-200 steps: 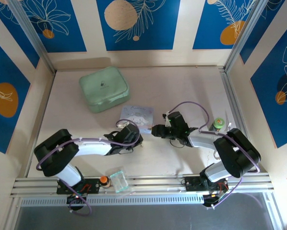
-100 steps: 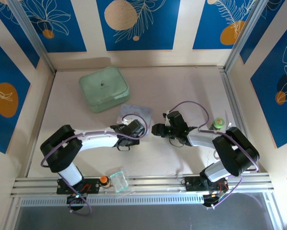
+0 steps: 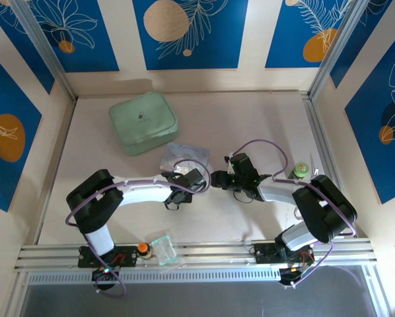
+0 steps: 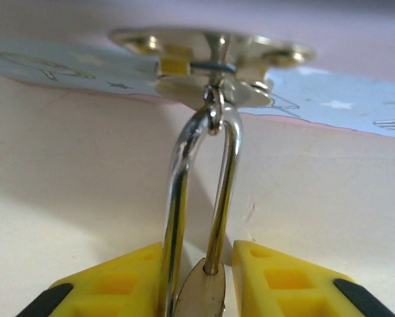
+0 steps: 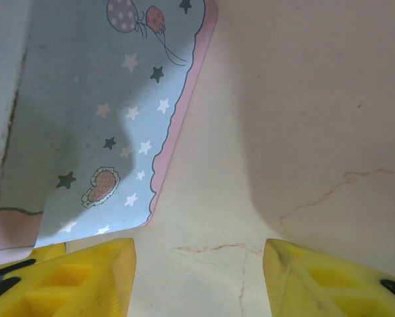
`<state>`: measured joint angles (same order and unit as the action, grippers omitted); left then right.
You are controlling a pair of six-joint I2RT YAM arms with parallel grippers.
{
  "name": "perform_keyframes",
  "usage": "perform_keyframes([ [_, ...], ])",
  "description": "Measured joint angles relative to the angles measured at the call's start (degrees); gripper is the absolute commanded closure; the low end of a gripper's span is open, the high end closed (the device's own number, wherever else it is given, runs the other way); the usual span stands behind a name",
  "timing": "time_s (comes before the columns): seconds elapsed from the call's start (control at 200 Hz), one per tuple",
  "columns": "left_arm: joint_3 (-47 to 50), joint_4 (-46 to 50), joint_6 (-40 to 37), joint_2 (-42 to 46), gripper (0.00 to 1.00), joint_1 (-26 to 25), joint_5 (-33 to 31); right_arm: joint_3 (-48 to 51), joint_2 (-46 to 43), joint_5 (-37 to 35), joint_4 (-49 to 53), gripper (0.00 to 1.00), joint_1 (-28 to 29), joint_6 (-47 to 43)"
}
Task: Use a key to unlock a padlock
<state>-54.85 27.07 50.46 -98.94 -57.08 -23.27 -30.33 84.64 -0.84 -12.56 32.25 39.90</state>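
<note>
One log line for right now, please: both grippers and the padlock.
left gripper: shut on padlock body, shackle toward tin | right gripper: open, empty, beside tin | lock state: cannot tell

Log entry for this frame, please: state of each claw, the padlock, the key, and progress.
left claw: shut on the padlock body, shackle pointing away from it
right claw: open, holding nothing, beside the pastel tin
key: not in the lock
progress: key not yet gripped by either claw
</note>
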Motion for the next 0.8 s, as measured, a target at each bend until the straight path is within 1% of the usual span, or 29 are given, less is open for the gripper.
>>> perform_keyframes([
  [0.155, -2.1, 3.6, 0.0, -1.4, 0.69, -1.3, -2.2, 0.0, 0.0, -0.1, 0.0, 0.46, 0.0, 0.0],
  [0.32, -5.9, 8.4, 0.0, -3.1, 0.69, -4.0, -5.4, 0.0, 0.0, -0.1, 0.0, 0.46, 0.0, 0.0],
  [0.47, -7.5, 10.3, 0.2, -3.7, 0.72, -5.5, -6.1, 0.0, 0.0, -0.1, 0.0, 0.46, 0.0, 0.0],
  [0.545, -8.3, 11.4, 0.4, -4.3, 0.77, -6.2, -6.7, 0.1, 0.0, -0.1, -0.1, 0.46, 0.0, 0.0],
  [0.63, -8.8, 12.0, 0.7, -5.1, 0.79, -6.6, -7.1, 0.2, 0.0, -0.1, -0.2, 0.46, 0.0, 0.0],
  [0.795, -10.9, 14.8, 0.7, -6.7, 0.8, -6.8, -7.9, 0.2, -0.1, -0.1, -0.2, 0.46, 0.0, 0.0],
])
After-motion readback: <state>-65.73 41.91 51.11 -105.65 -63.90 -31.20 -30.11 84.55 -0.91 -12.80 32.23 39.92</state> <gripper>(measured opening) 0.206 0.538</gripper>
